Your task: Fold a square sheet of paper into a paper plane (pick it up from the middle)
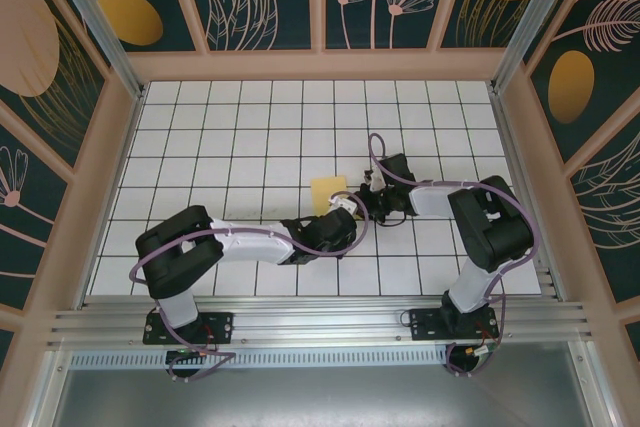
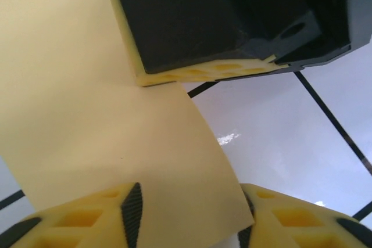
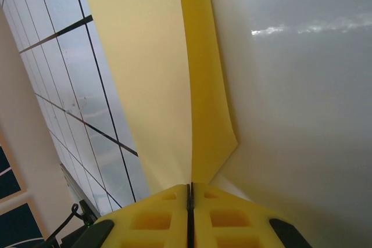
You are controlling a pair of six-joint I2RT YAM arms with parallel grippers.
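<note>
The thin, limp square sheet of paper [image 2: 87,114] wants an edge grip: right tool [image 3: 189,200] clamped tight on it, left tool [image 2: 190,216] spread open around its corner.

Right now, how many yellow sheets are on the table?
1. The square sheet of paper sits at the middle of the table, pinched in the right claw, the open left claw straddling its edge. Others may be hidden.

White gridded table [image 1: 200,127] fenced by dark floral panels [image 1: 268,17] in pale wooden frames [image 1: 320,64].
</note>
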